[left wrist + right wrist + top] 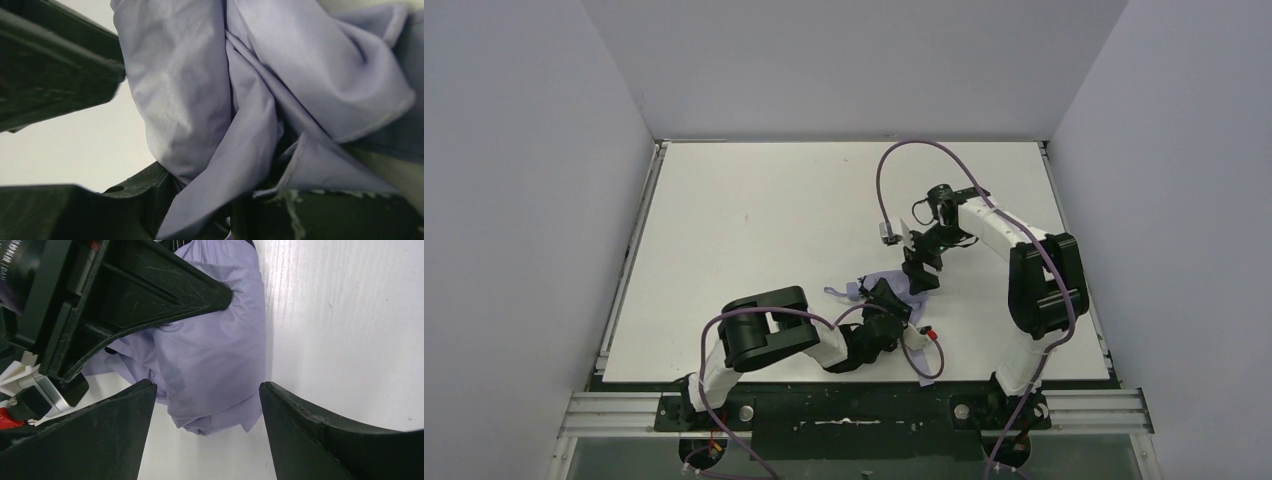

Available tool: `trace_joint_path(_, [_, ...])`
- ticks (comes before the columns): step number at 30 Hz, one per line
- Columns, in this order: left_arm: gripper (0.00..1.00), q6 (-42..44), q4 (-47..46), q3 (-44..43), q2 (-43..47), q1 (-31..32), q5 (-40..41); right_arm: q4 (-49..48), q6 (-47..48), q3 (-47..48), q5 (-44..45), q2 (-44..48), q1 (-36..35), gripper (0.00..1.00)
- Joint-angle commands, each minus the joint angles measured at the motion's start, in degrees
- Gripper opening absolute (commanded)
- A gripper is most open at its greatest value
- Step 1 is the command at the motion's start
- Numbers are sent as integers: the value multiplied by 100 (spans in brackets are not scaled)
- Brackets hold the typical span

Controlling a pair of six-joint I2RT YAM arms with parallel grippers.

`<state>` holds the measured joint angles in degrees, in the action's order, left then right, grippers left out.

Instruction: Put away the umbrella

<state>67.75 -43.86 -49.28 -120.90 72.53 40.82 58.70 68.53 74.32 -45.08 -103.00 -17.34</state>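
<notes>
Bunched lavender fabric of the umbrella [190, 100] sits pinched in the left end effector [145, 125], low on the tabletop [744, 220] near its front centre, and the right end effector [206, 387], spread wide, straddles the bundle's far end.

The umbrella [874, 279] lies collapsed just right of centre in the lower half of the overhead frame. Its pale lavender fabric [210, 355] is bunched into loose, creased, overlapping folds [200, 100]. A small flap [836, 292] sticks out to the left.
</notes>
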Motion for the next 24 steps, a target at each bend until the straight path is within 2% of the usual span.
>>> trace_joint_path(1, [0,54,1019,251,-244,59,-967,-113,70,92,126,-218,-49,77])
trace_joint_path(8, [0,50,1028,296,-191,77,-984,-397,-98,98,363,-603,-97,74])
trace_joint_path(12, [0,48,964,328,-136,87,-971,-434,-206,148,480,-851,-152,68])
trace_joint_path(14, [0,25,937,354,-86,86,-972,-443,-332,153,550,-963,-166,61])
trace_joint_path(18, [0,-75,886,391,36,77,-939,-528,-541,132,1008,-1156,-168,42])
trace_joint_path(21, [0,-202,851,424,243,68,-832,-506,-600,134,1283,-1217,-149,33])
trace_joint_path(22, [1,-241,792,457,350,60,-795,-515,-618,134,1309,-1214,-140,30])
trace_joint_path(24, [21,-340,769,534,600,51,-724,-599,-694,155,1307,-1193,-114,23])
